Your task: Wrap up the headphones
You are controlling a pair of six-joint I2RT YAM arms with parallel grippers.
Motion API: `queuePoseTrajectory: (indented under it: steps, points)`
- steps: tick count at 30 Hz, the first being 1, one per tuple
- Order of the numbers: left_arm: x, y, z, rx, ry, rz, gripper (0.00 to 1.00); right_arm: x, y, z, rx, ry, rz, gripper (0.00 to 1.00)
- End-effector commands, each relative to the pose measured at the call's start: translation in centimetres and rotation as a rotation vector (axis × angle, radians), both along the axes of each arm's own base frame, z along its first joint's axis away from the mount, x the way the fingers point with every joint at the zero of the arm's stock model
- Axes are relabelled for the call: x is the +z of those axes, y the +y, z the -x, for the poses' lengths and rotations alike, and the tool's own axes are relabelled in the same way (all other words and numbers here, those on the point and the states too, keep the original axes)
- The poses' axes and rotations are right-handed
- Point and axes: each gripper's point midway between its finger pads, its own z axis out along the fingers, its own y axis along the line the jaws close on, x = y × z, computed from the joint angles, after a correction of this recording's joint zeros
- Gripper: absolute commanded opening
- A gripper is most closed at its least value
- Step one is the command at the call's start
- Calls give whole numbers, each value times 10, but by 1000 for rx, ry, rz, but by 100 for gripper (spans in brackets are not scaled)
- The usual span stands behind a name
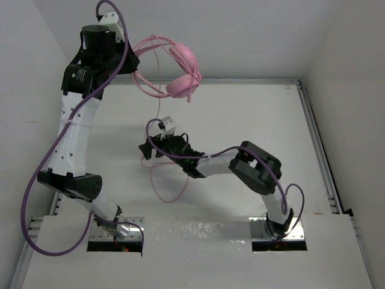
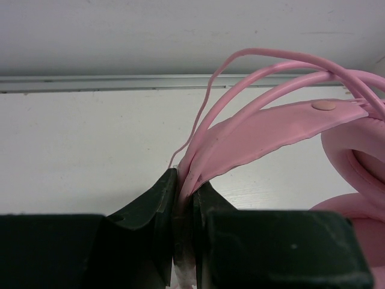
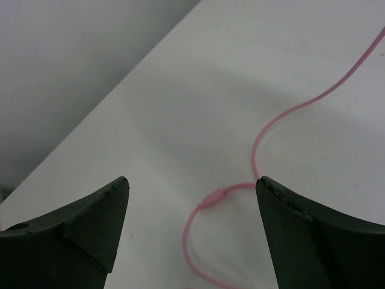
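Note:
The pink headphones [image 1: 179,72] hang in the air at the back of the table, earcups [image 1: 180,88] out to the right. My left gripper [image 1: 133,60] is shut on the headband [image 2: 271,129]; in the left wrist view its jaws [image 2: 185,180] pinch the band and thin wire hoops, with an earcup [image 2: 355,162] at the right edge. The thin pink cord [image 1: 157,108] drops to the table and loops [image 1: 165,189] there. My right gripper [image 1: 146,149] hovers low over that loop. It is open [image 3: 191,179], the cord [image 3: 258,144] and its small inline bead [image 3: 215,197] lying between the fingers, untouched.
White walls close in the table on the left, back and right. A metal rail [image 1: 240,81] runs along the back edge and another [image 1: 319,150] down the right side. Purple arm cables [image 1: 36,180] loop out beside the left arm.

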Motion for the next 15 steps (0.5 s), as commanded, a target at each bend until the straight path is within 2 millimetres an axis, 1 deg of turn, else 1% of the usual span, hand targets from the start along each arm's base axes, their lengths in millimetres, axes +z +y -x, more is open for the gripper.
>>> queuePoseTrajectory:
  steps: [1, 2, 3, 4, 5, 6, 7, 8, 9, 11, 12, 13, 15]
  points:
    - [48, -8, -4, -18, -161, 84, 0, -3, 0, -41, -251, -61, 23, 85]
    - [54, -9, -2, -25, -174, 90, 0, -5, 6, -53, -299, -53, 16, 87]
    - [58, -12, -1, -36, -184, 93, 0, -13, 5, -59, -331, -45, 41, 87]
    - [61, -14, 1, -46, -192, 96, 0, -28, -5, -67, -397, -24, 124, 87]
    - [69, -15, 3, -52, -214, 101, 0, -26, 3, -76, -422, -27, 142, 87]
    - [73, -15, 4, -56, -224, 103, 0, -43, -2, -77, -436, 7, 236, 87]
    - [75, -15, 5, -56, -230, 103, 0, -34, 9, -82, -423, 5, 227, 87]
    - [77, -15, 4, -55, -237, 101, 0, -40, 12, -82, -404, 10, 247, 87]
    - [78, -14, 5, -55, -238, 98, 0, -53, 16, -80, -382, 24, 279, 87]
    - [79, -15, 5, -56, -242, 99, 0, -65, 21, -78, -353, 59, 287, 86]
    - [79, -15, 5, -60, -244, 98, 0, -80, 21, -75, -344, 84, 317, 86]
    - [82, -15, 5, -61, -253, 100, 0, -81, 30, -72, -294, 97, 306, 84]
    - [86, -15, 6, -63, -262, 100, 0, -86, 41, -68, -226, 98, 307, 83]
